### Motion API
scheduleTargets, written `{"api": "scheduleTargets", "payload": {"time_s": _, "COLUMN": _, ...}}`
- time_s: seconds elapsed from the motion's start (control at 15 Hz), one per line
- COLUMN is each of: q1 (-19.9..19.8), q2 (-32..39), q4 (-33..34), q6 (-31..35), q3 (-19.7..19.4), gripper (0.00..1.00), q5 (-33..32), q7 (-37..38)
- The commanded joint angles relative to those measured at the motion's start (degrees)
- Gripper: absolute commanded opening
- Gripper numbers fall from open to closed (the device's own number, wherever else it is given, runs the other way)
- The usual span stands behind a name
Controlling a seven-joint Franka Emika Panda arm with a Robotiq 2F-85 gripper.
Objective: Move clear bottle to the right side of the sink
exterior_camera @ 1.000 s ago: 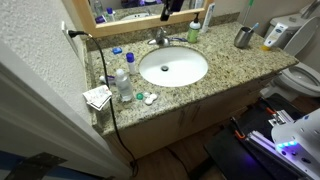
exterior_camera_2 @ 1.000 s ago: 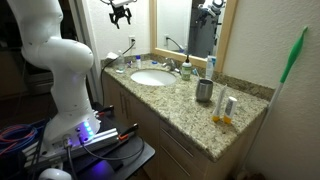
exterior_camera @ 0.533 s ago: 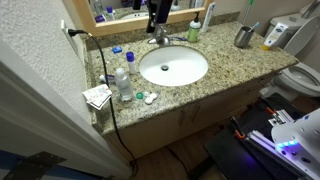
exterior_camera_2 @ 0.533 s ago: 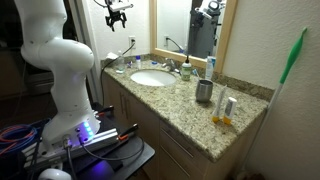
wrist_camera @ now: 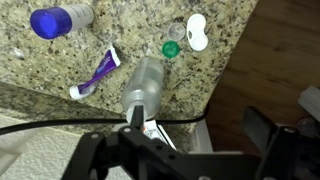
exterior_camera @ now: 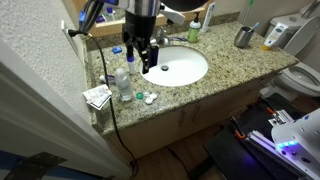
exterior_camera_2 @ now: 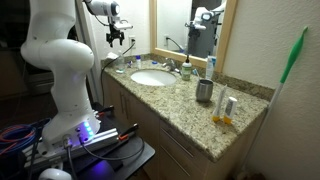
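The big white robot arm (exterior_camera_2: 58, 60) stood in front of the speckled counter (exterior_camera: 225, 62). The white oval sink (exterior_camera: 173, 67) sat in the middle of that counter.

The gripper (exterior_camera: 139, 60) hung in the air over the counter, pointing down, just past the rim of the sink on the wall end. Its 2 fingers were apart, and nothing was between them.

The clear bottle (exterior_camera: 123, 82) stood upright on the counter, beside the sink but not touching it, close to the wall end. It was lower than the gripper and a little off to the side, toward the front edge of the counter. The gripper did not touch it. In the wrist view the bottle showed from above, near the middle of the picture, just beyond the fingers.

A bottle with a blue cap (wrist_camera: 60, 20) stood on the stone near the clear bottle. A purple and white toothpaste tube (wrist_camera: 98, 75) lay just beside the clear bottle. A small green and white lens case (wrist_camera: 186, 38) lay near it on the other side.
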Motion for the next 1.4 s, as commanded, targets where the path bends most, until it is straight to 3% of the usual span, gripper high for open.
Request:
{"api": "scheduleTargets", "payload": {"time_s": 0.0, "q1": 0.96, "q2": 6.15, "q4": 4.44, "q6": 2.97, "q3": -0.03, "gripper": 1.00, "q5": -6.42, "q7": 2.03}}
{"api": "scheduleTargets", "payload": {"time_s": 0.2, "q1": 1.90, "q2": 8.79, "q4": 6.91, "q6": 2.88, "q3": -0.23, "gripper": 1.00, "q5": -11.98, "q7": 3.22}}
{"api": "scheduleTargets", "payload": {"time_s": 0.53, "q1": 0.71, "q2": 7.73, "q4": 5.26, "q6": 2.86, "q3": 0.65, "gripper": 1.00, "q5": -10.12, "q7": 3.21}}
{"api": "scheduleTargets", "payload": {"time_s": 0.87, "q1": -0.37, "q2": 7.80, "q4": 2.87, "q6": 11.41, "q3": 0.74, "gripper": 1.00, "q5": -10.36, "q7": 0.51}}
{"api": "scheduleTargets", "payload": {"time_s": 1.33, "q1": -4.65, "q2": 7.43, "q4": -1.69, "q6": 16.92, "q3": 3.18, "gripper": 1.00, "q5": -3.15, "q7": -8.15}}
